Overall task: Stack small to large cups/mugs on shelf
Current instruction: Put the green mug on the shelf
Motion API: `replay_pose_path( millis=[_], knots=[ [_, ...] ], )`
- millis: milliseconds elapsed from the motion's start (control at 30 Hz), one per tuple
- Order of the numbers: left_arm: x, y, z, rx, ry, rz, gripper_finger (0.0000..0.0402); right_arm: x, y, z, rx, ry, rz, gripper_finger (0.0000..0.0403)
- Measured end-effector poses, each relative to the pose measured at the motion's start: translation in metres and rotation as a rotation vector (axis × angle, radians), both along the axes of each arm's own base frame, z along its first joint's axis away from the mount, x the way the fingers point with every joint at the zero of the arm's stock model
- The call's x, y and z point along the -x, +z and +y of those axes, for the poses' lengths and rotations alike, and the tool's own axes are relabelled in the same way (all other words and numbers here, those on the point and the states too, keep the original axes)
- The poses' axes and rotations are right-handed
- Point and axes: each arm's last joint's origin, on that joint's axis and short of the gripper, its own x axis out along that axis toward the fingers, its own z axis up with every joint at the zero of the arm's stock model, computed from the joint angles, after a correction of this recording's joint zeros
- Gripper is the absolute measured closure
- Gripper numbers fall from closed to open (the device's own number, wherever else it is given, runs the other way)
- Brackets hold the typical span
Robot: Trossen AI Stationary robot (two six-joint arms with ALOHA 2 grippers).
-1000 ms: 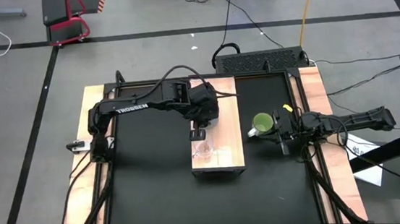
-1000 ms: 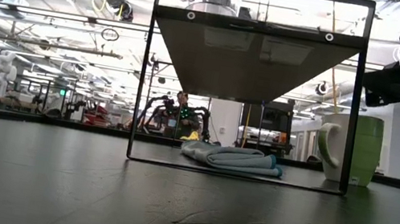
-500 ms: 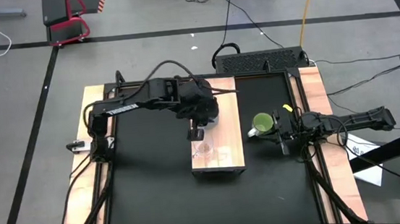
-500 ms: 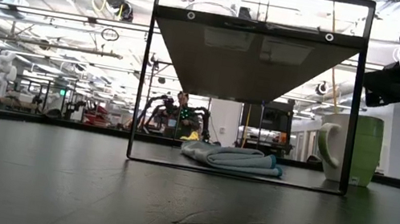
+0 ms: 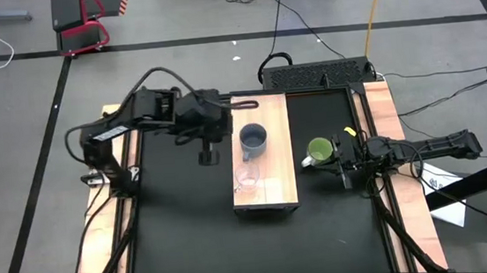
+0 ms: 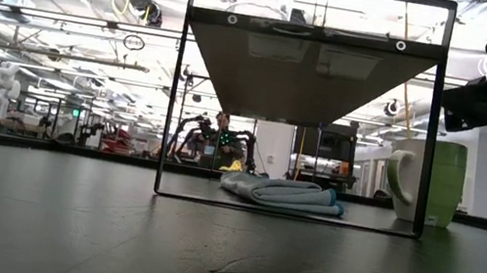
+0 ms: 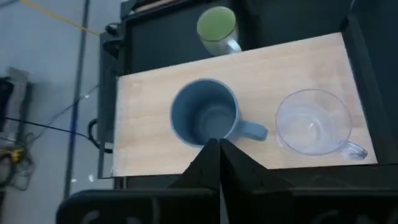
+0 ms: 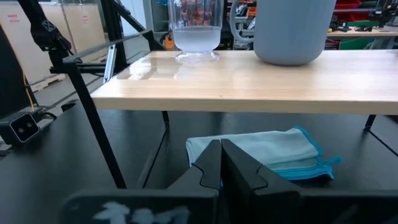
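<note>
So on the shelf (image 5: pixel 262 152) we've got two of the three sorted: the clear glass cup (image 5: pixel 247 178) sits toward the near end of the board, and the blue-grey mug (image 5: pixel 253 139) stands upright just beside it, further along toward the far end. Close together but not touching, as the left wrist view makes pretty clear.

The lime-green mug (image 5: pixel 319 151) is the odd one out. It's down on the black table (image 5: pixel 181 230) off to the right side of the shelf, roughly level with the blue-grey mug, upright, pale handle pointing toward the shelf.

Left gripper (image 5: pixel 207 155) hovers over the table just off the left edge of the shelf, fingers pinched together and holding nothing. Right gripper (image 5: pixel 343 157) is parked right next to the green mug on the side away from the shelf, also closed up with nothing between its fingers. We can't tell if it's actually touching the mug.

So we'd say we're at the last leg: small and medium placed, large one to go. Next move looks like the right gripper's job. It'd need to open up, get a hold on the green mug, lift it clear of the shelf edge and set it on the free wood beyond the blue-grey mug. There's a folded cloth (image 8: pixel 261 152) lying under the shelf, not in the way.
</note>
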Motion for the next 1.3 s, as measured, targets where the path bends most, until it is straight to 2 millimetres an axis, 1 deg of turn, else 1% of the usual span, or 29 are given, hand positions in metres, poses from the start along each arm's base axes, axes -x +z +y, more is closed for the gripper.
replay_pose_path(
  millis=[67,133,200,300,433,567,633,767,833,933,1133,1300],
  knots=[
    [0.010,0.002,0.000,-0.021,0.029,-0.005,0.0399,0.000,0.000,0.000,0.012,0.002,-0.001,0.0403],
    [0.020,0.002,0.006,-0.040,0.063,-0.003,0.0399,0.000,0.000,0.000,0.019,0.004,0.001,0.0403],
    [0.034,0.002,0.012,-0.038,0.089,-0.015,0.0400,0.000,0.000,0.000,0.022,0.004,0.001,0.0403],
    [0.051,-0.003,0.022,-0.020,0.151,-0.062,0.0400,-0.001,0.000,0.000,0.023,0.005,0.002,0.0403],
    [0.079,-0.017,0.035,0.005,0.234,-0.149,0.0400,-0.001,0.000,0.000,0.024,0.005,0.003,0.0403],
    [0.105,-0.042,0.035,0.034,0.257,-0.231,0.0401,-0.001,0.000,0.000,0.018,0.004,0.006,0.0403],
    [0.115,-0.056,0.033,0.054,0.267,-0.300,0.0401,-0.001,0.000,0.000,0.018,0.004,0.005,0.0403],
    [0.130,-0.086,0.025,0.144,0.164,-0.447,0.0401,-0.001,0.000,0.000,0.018,0.004,0.004,0.0403],
    [0.133,-0.103,0.022,0.182,0.132,-0.479,0.0401,-0.001,0.000,0.000,0.018,0.004,0.004,0.0403],
    [0.140,-0.127,0.019,0.180,0.119,-0.493,0.0401,-0.001,0.000,0.000,0.018,0.004,0.004,0.0403],
    [0.151,-0.153,0.017,0.162,0.098,-0.629,0.0401,-0.001,0.000,0.000,0.018,0.004,0.003,0.0403],
    [0.156,-0.186,0.016,0.173,0.075,-0.667,0.0401,-0.001,0.000,0.000,0.017,0.004,0.000,0.0403]
  ],
)
